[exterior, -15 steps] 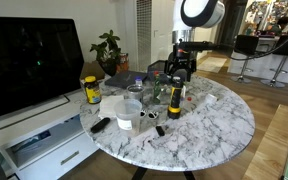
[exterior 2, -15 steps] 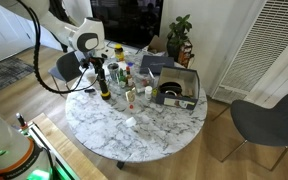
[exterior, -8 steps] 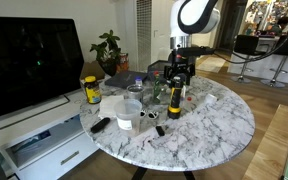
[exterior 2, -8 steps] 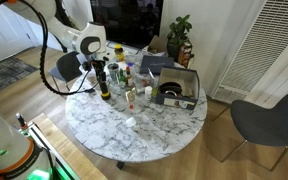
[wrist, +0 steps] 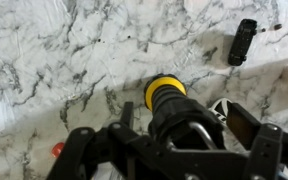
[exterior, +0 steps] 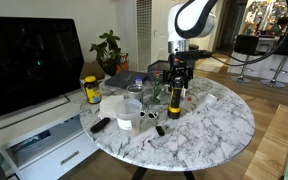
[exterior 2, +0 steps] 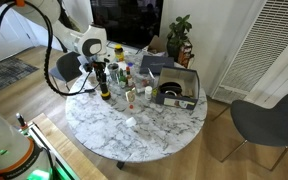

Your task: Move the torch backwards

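On the marble table [exterior: 219,125], the torch [exterior: 174,103] stands upright among small clutter, well apart from a yellow jar [exterior: 91,90]. Directly above it, the jaws straddle its dark top. In the wrist view they flank the torch [wrist: 169,100], but they do not pinch it and are merely spread beside it. A black remote [wrist: 243,41] lies nearby.

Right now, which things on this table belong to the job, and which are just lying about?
Job: torch; gripper at its top.
Lying about: yellow jar; remote; white cup.
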{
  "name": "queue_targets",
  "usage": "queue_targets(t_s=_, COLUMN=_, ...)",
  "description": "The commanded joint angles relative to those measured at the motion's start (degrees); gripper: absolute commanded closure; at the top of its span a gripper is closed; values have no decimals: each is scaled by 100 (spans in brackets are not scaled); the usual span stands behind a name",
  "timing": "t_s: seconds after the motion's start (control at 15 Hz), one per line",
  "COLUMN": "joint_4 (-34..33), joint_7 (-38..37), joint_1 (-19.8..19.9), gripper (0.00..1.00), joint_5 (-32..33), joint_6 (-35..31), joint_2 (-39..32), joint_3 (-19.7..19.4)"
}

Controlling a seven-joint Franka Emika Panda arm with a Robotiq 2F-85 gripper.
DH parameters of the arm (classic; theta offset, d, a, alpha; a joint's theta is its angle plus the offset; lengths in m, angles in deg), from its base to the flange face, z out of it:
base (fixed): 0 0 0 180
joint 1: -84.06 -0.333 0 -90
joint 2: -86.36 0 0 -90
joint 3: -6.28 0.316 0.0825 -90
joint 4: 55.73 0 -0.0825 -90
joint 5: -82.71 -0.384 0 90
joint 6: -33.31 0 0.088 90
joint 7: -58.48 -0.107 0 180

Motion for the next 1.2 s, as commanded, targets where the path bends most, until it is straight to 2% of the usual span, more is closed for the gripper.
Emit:
queue_targets(t_s=0.0, joint_4=-30, joint_7=59, joint_1=-112, gripper=37, joint_5=23, joint_6=-23, joint_2=-57, joint_3=-100)
queue_targets(t_s=0.13, joint_4=-6, joint_7=34, joint_1=-117, gripper=55, joint_5=49, joint_6=-24, joint_2=-20, joint_3=-117)
queue_targets(t_s=0.33, joint_4=45, joint_7=20, joint_1=-116, gripper=73, joint_5=56, joint_6=-39, joint_2=57, joint_3=-137)
queue_targets(t_s=0.73, joint_4=165, joint_7=-98, joint_1=-200, gripper=73, joint_5=181, joint_6=56, joint_2=407, joint_3=-148)
queue_targets(t_s=1.0, joint_4=76, joint_7=-116, joint_1=-253, gripper=73, joint_5=144, joint_6=613, joint_2=866, joint_3=-65)
queue_targets(t_s=1.13, joint_4=-96, joint_7=-166, joint_1=-251, gripper=73, joint_5=128, joint_6=1131, joint_2=1105, joint_3=-25)
